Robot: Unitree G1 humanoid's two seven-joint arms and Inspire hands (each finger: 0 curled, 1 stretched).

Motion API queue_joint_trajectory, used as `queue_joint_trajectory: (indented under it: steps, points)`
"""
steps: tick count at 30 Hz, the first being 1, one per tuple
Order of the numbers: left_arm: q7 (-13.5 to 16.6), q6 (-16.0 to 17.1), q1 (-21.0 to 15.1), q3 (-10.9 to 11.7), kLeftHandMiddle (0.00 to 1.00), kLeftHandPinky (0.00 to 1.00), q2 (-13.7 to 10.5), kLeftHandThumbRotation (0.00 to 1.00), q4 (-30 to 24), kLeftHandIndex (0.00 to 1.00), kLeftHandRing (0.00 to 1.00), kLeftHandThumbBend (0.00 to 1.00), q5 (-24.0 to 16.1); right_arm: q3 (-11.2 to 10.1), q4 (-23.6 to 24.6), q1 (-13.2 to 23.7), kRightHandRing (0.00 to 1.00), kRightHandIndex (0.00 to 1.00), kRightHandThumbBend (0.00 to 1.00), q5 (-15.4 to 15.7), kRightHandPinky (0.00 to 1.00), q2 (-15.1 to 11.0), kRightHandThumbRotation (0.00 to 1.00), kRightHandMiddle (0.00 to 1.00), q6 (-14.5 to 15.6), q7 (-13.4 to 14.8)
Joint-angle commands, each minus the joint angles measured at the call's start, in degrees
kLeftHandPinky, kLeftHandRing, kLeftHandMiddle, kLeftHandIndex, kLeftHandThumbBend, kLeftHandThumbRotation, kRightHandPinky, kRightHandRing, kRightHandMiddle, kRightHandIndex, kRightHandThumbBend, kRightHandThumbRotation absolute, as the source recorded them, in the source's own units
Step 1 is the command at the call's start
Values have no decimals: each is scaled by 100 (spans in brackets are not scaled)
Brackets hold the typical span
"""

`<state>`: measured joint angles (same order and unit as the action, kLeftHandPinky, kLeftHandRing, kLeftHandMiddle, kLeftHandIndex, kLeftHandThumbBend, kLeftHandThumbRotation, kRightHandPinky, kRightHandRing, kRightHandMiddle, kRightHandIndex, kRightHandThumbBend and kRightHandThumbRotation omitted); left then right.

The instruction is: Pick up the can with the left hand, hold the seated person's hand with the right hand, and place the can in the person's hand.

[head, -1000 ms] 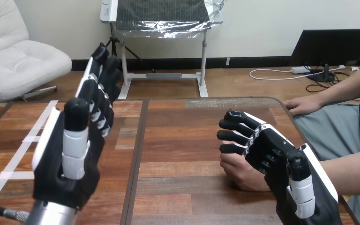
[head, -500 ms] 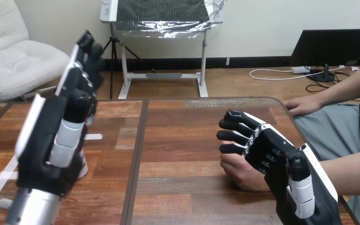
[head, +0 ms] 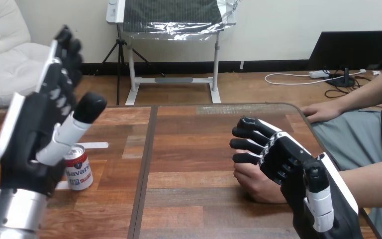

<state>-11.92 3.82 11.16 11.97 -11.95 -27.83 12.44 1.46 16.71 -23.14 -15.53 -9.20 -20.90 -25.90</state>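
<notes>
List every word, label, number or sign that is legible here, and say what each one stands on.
Can, dark blue lettering in a white band across its side: "avaria" is legible, and its left end is cut off by the left robot hand.
Can, small blue-and-white emblem above that lettering: too small to read.
Wooden table: no print or sign on it.
</notes>
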Motion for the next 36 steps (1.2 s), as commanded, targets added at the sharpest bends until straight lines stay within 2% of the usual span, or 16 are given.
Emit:
queue_joint_trajectory:
  steps: [1, 5, 17, 22, 28, 34, 36]
  points:
    - [84, 6, -523, 193, 100, 100, -189, 56, 184, 100, 100, 100, -62, -23, 17, 320, 81, 83, 92, -13, 74, 20, 97, 83, -126, 35]
    - [175, 93, -640, 288, 100, 100, -318, 54, 363, 100, 100, 100, -328, -28, 14, 322, 81, 83, 92, -4, 75, 18, 97, 83, -132, 39]
    - [276, 151, -1017, 573, 100, 100, -550, 42, 932, 100, 100, 95, -449, -48, 28, 318, 81, 83, 93, -7, 75, 11, 96, 83, -126, 49]
    - [325, 227, -1147, 630, 100, 100, -588, 36, 1165, 100, 100, 86, -532, -55, 11, 325, 81, 83, 93, -22, 75, 15, 96, 83, -151, 40]
    - [442, 382, -1263, 650, 100, 100, -751, 33, 1537, 100, 100, 81, -872, -63, -13, 335, 81, 83, 93, -24, 75, 25, 96, 83, -167, 46]
    - [471, 389, -1368, 648, 100, 100, -873, 29, 1872, 100, 100, 68, -1065, -67, -36, 346, 81, 83, 93, -38, 75, 19, 96, 83, -180, 30]
    - [434, 264, -1406, 646, 100, 100, -920, 27, 1971, 100, 100, 66, -1057, -68, -48, 352, 81, 83, 93, -41, 76, 17, 96, 83, -193, 23]
